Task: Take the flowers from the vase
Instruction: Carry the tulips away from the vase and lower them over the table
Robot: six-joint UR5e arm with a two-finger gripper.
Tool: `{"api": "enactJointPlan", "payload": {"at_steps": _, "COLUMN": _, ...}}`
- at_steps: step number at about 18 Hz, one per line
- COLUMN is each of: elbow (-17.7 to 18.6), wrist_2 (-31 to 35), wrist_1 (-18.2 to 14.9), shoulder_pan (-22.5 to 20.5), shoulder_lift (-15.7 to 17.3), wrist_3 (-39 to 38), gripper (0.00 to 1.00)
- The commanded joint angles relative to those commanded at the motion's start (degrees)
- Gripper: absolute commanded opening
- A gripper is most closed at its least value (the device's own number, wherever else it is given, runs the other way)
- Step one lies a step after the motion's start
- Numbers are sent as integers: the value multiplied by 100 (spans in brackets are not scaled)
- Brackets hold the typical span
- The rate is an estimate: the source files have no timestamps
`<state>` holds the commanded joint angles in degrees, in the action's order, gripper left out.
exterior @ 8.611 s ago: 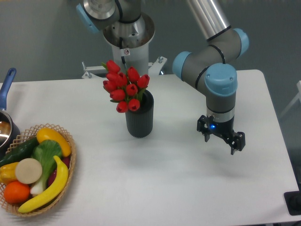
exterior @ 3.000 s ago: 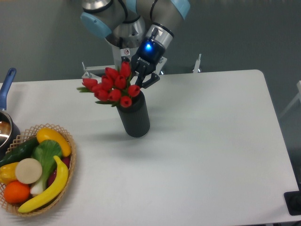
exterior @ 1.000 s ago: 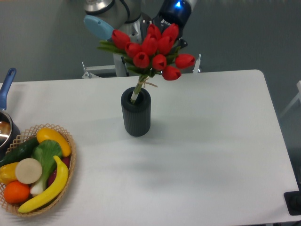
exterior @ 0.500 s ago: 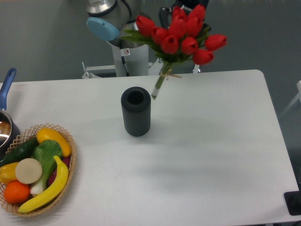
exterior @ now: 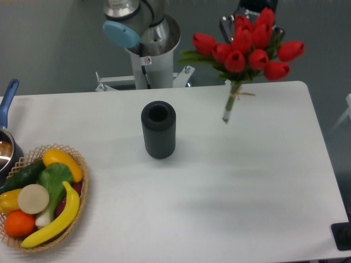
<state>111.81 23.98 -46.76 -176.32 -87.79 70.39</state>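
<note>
The flowers (exterior: 249, 48), a bunch of red tulip buds with green leaves and tied stems, hang in the air above the table's back right, well clear of the vase. Their stem ends point down toward the table. My gripper (exterior: 251, 22) sits behind the buds at the top edge of the view, shut on the bunch, and is mostly hidden by the blooms. The vase (exterior: 158, 130), dark and ribbed, stands upright at the middle of the table with an empty round mouth.
A woven basket (exterior: 83, 164) of fruit and vegetables sits at the front left. A pot with a blue handle (exterior: 7, 98) is at the left edge. The robot's base (exterior: 149, 52) stands behind the vase. A black object (exterior: 342, 236) is at the front right corner.
The flowers have come fully out of the vase and moved up and to the right with the gripper. The vase stands upright again, now empty.
</note>
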Motion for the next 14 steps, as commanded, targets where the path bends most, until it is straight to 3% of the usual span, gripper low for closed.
{"api": "enactJointPlan", "payload": {"at_steps": 3, "elbow": -360, "wrist_2": 965, "wrist_1": 35, "shoulder_pan": 378, "shoulder_lift": -465, "wrist_3": 63, "gripper": 4}}
{"api": "enactJointPlan", "payload": {"at_steps": 6, "elbow": -668, "wrist_2": 2038, "wrist_1": 377, "shoulder_pan": 659, "shoulder_lift": -976, "wrist_3": 89, "gripper": 6}}
{"api": "enactJointPlan", "payload": {"at_steps": 11, "elbow": -1318, "wrist_2": 3768, "wrist_1": 387, "shoulder_pan": 1475, "shoulder_lift": -1793, "wrist_3": 45, "gripper": 9}}
{"api": "enactJointPlan", "payload": {"at_steps": 14, "elbow": -1661, "wrist_2": 4816, "wrist_1": 360, "shoulder_pan": 2004, "shoulder_lift": -2110, "wrist_3": 19, "gripper": 11}}
